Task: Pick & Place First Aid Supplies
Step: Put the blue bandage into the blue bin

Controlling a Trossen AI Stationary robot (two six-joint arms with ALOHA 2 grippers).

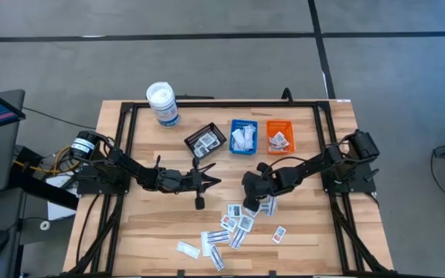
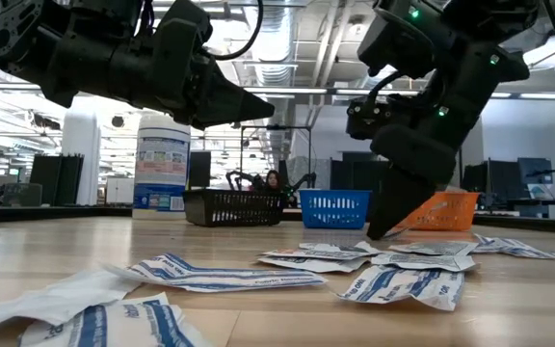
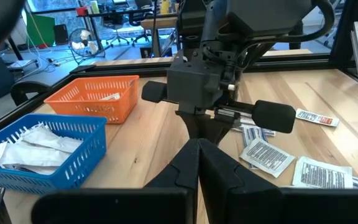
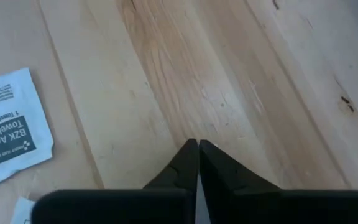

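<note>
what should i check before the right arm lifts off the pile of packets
1. Right end effector shut: ok, its tips meet.
2. Packet held in it: not ok; the right wrist view shows only bare wood at the tips, and the nearest packet lies off to one side.
3. Right end effector down at the packet pile: ok.
4. Left end effector out of the way: ok, shut and hovering beside the pile, above the table.
5. Trays reachable: ok; black tray, blue tray and orange tray sit in a row past the pile, each already holding packets.
</note>
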